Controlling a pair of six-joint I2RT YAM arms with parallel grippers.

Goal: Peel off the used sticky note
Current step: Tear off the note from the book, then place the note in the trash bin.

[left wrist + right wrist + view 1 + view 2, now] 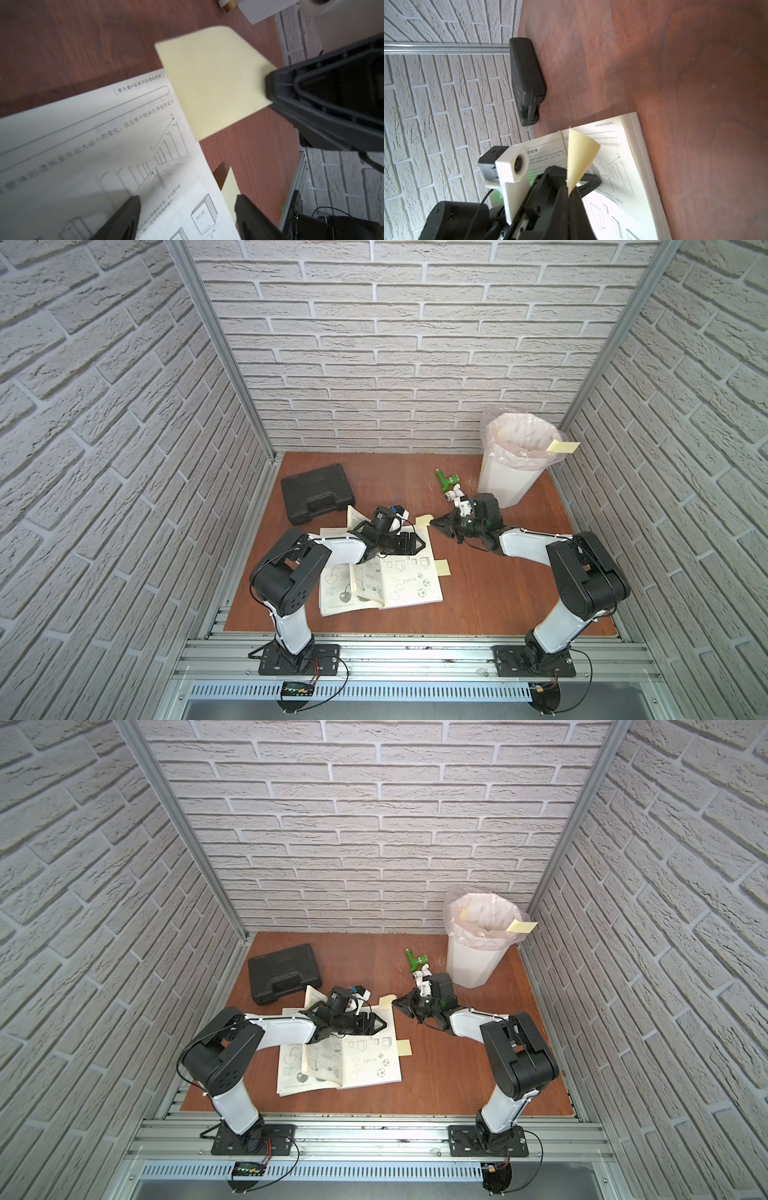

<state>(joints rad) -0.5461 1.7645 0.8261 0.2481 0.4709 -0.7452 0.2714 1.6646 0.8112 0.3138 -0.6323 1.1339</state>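
Currently the peel is in hand. Right jaws clamp the sticky note (212, 83) at the far right corner of the open book (399, 585); its inner edge appears free. Left jaws stand part-open over the page. Next move: carry the note to the trash bin.

My right claw (433, 522) pinches the sticky note (422, 520) at the far corner of the open book (395, 580). My left claw (419, 544) hangs over that book, just before the right claw. Behind the right claw stands the trash bin (509, 481); off to its left lies the tool case (318, 493).
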